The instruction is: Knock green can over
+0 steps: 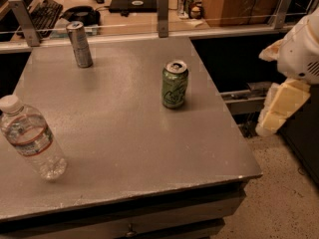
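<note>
The green can (175, 84) stands upright on the grey table (124, 133), right of its middle, with pale swirls on its side and a silver top with a pull-tab. My gripper (279, 108) hangs at the right edge of the view, beyond the table's right side and well apart from the can. Its cream-coloured fingers (284, 103) point down toward the floor.
A tall slim silver-grey can (79, 44) stands at the table's back left. A clear plastic water bottle (31, 137) stands at the front left. A glass rail with metal posts (162, 14) runs along the back edge; a desk with a keyboard lies behind it.
</note>
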Robot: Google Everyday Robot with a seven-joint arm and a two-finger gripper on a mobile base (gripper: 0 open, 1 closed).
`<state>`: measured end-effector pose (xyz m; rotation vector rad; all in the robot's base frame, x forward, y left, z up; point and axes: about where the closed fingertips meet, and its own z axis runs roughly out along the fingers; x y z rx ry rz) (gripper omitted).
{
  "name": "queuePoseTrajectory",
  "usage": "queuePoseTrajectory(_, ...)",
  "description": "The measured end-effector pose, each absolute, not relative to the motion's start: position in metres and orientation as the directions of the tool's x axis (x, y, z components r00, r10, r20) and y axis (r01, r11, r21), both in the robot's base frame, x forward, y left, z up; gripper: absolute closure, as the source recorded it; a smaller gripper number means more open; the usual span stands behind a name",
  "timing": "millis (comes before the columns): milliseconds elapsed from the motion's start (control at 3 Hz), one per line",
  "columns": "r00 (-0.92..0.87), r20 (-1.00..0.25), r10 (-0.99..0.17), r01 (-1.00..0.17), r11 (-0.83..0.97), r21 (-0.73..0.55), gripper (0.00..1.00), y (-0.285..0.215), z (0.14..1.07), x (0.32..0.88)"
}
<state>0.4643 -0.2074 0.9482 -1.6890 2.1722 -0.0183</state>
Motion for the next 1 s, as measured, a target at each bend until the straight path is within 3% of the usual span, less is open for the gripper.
queuePoseTrajectory(1000, -0.060, -0.706, -0.706, -0.936, 0.285, -0.205, 0.00, -0.121, 0.888, 0.544)
